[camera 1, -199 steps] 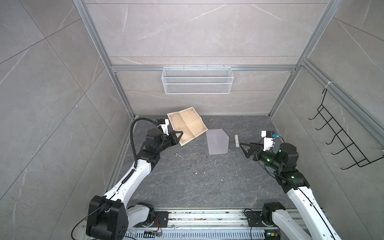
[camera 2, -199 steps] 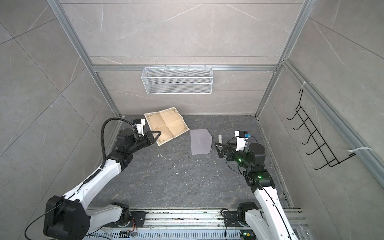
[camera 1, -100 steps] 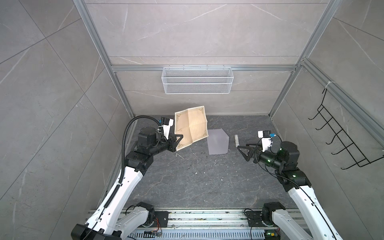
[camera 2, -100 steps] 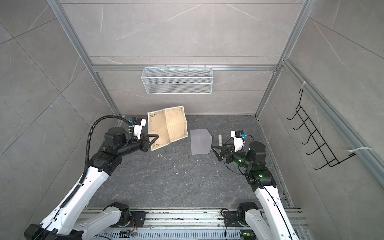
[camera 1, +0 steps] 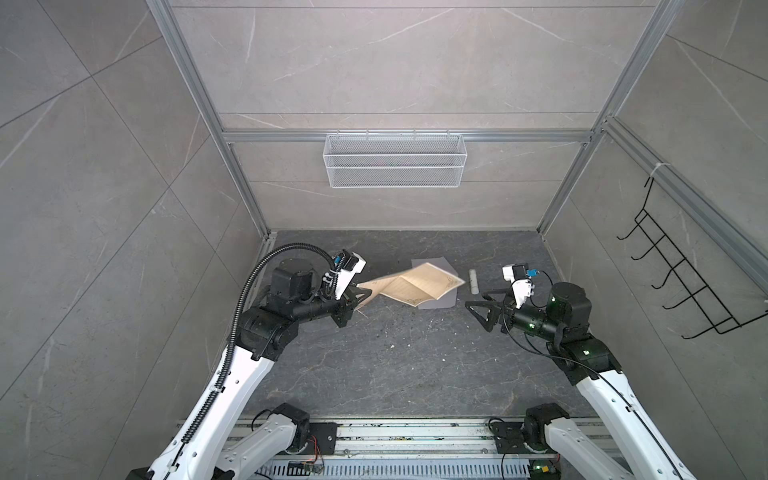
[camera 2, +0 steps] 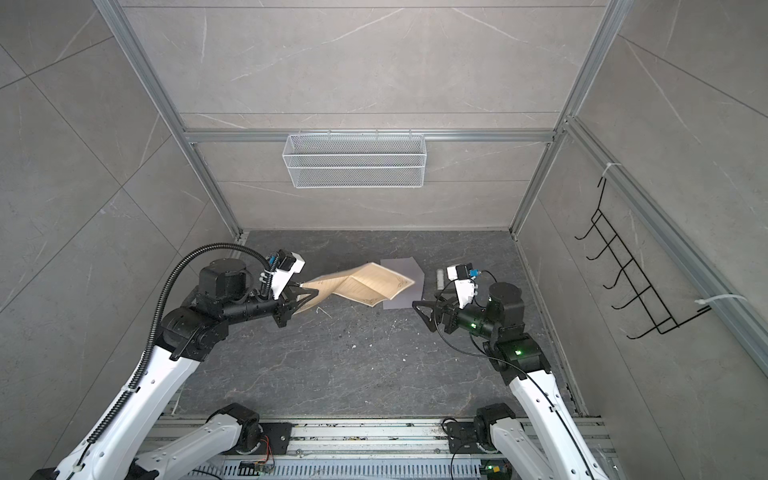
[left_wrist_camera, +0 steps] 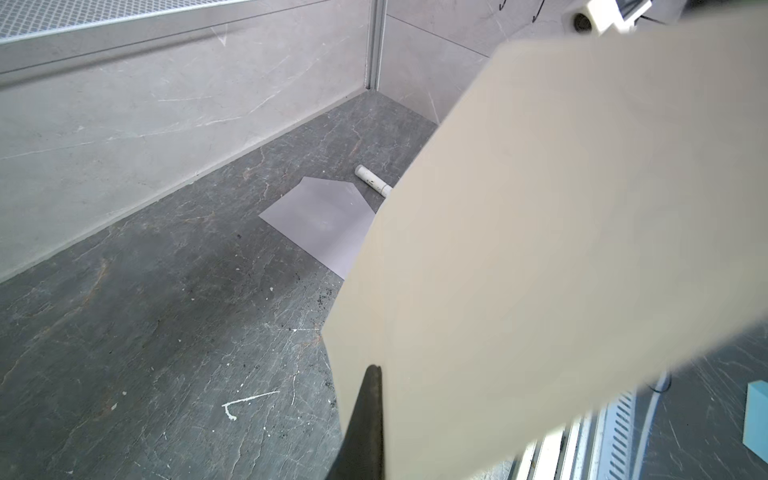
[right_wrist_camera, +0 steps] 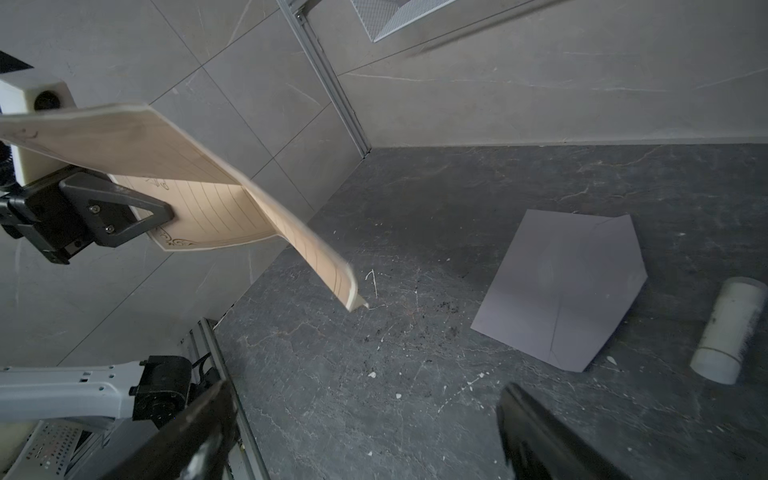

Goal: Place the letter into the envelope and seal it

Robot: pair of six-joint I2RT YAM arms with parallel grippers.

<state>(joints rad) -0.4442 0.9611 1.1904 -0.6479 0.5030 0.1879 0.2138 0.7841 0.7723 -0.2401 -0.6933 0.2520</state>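
While left gripper [camera 1: 368,294] pinches letter [camera 1: 411,286] | right gripper [camera 1: 473,302] spread | envelope [right_wrist_camera: 557,286] wholly visible only in right wrist view

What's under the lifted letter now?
Bare floor and the envelope, lying flat, apart from the letter. The letter hides part of it in both top views; the right wrist view shows it whole.

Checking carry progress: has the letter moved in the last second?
Yes. The letter, clamped in the left gripper, swung right from left of the envelope, which stayed put; it now overlaps the envelope in both top views.
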